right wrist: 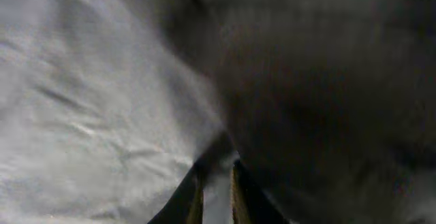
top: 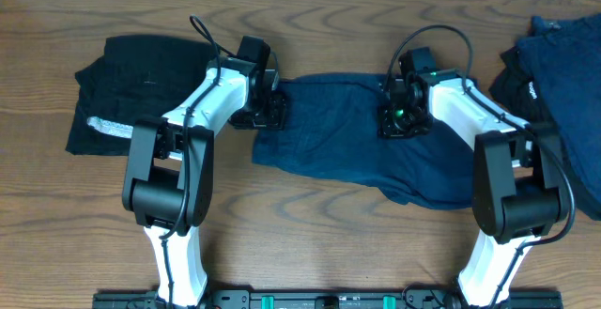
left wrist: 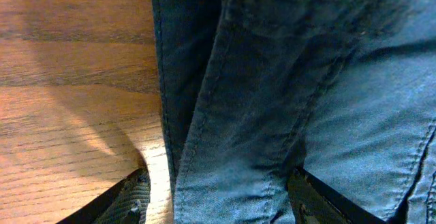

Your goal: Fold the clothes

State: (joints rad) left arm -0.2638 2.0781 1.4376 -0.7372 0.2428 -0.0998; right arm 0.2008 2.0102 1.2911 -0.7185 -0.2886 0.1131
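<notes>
A navy blue garment (top: 347, 149) lies spread in the middle of the table. My left gripper (top: 261, 112) is at its left edge. In the left wrist view its jaws (left wrist: 221, 207) are wide open, with the garment's seamed edge (left wrist: 272, 101) lying between them. My right gripper (top: 404, 121) is down on the garment's upper right part. In the right wrist view its fingers (right wrist: 216, 197) are nearly together, with a thin strip of the cloth (right wrist: 102, 101) between them; that view is dark and blurred. A black garment (top: 131, 84) with a whitish-grey band (top: 108, 126) lies at the left.
A pile with a navy piece (top: 563, 65) on a black piece (top: 515, 84) that has a small white mark lies at the right edge. Bare wooden table (top: 329, 234) shows in front of the garments.
</notes>
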